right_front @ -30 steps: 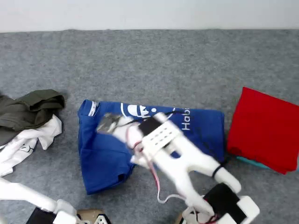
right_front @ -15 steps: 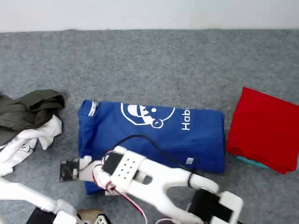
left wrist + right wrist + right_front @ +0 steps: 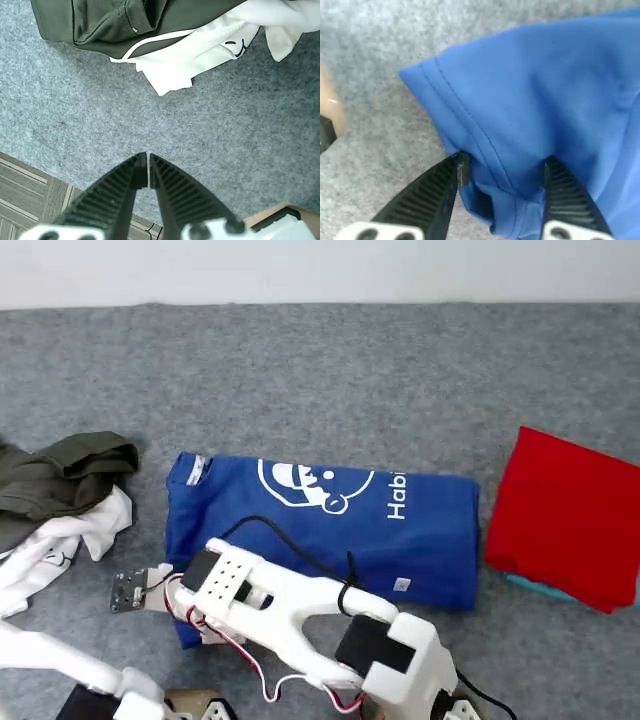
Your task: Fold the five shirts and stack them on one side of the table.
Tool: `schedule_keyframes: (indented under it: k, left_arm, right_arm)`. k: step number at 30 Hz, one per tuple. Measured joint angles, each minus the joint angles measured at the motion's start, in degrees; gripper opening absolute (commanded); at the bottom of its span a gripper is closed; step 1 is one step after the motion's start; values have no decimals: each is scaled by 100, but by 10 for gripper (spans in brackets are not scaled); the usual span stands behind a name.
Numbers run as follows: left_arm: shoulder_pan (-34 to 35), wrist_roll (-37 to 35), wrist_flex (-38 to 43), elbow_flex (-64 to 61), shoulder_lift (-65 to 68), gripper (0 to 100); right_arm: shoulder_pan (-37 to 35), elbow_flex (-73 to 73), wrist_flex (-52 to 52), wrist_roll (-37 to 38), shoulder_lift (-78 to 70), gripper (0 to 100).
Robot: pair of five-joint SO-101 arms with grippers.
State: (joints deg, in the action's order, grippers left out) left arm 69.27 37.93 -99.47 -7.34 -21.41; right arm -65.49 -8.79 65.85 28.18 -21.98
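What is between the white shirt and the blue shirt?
Bare grey table cover, with part of the right gripper over it, lies between the white shirt and the blue shirt, seen in the high view.

High view: a partly folded shirt (image 3: 330,530) lies mid-bench (image 3: 330,380), the right tool (image 3: 135,592) astride its lower-left corner; a heap of crumpled shirts (image 3: 60,490) occupies the left edge, and at right a folded shirt (image 3: 565,515) rests upon another shirt (image 3: 535,588).

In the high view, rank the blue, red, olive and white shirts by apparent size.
1. blue shirt, partly folded.
2. red shirt, folded.
3. olive shirt and white shirt: crumpled, overlapping, cut by the frame edge, too alike to rank.
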Motion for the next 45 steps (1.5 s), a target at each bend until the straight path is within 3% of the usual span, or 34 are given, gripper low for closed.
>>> schedule_keyframes:
  k: [8,38,45]
  left_arm:
    - [0,0,0,0,0,26]
    - [0,9,0,0,0,26]
    - [0,9,0,0,0,26]
  right_arm:
    - [123,264,26,0,-70,13]
    - [1336,800,440,158,299,14]
    - [1618,905,325,-264,290,173]
